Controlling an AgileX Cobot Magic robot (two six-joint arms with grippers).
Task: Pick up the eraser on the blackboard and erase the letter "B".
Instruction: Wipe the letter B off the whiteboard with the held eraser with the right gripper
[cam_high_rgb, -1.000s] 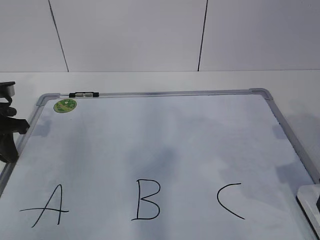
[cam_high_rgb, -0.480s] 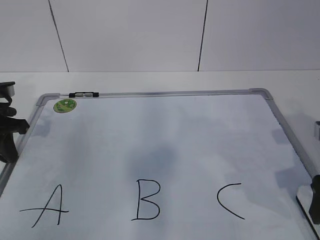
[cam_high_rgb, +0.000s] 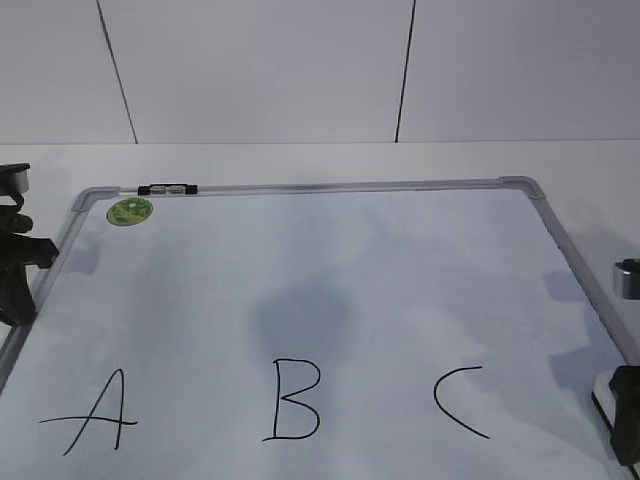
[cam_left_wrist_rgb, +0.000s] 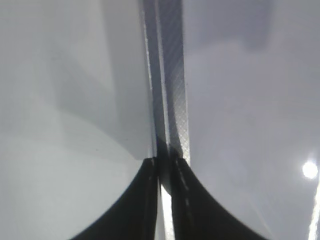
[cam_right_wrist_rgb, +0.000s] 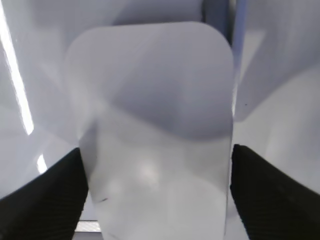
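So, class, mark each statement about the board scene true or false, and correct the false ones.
1. The letter "B" is whole on the blackboard. True.
2. The eraser lies beside the green sticker. False: the eraser is near the board's right edge, between the fingers of the right gripper.
3. The left gripper is shut and holds nothing. True.
4. "C" stands left of "A". False: "C" is right of "B", and "A" is left of it.
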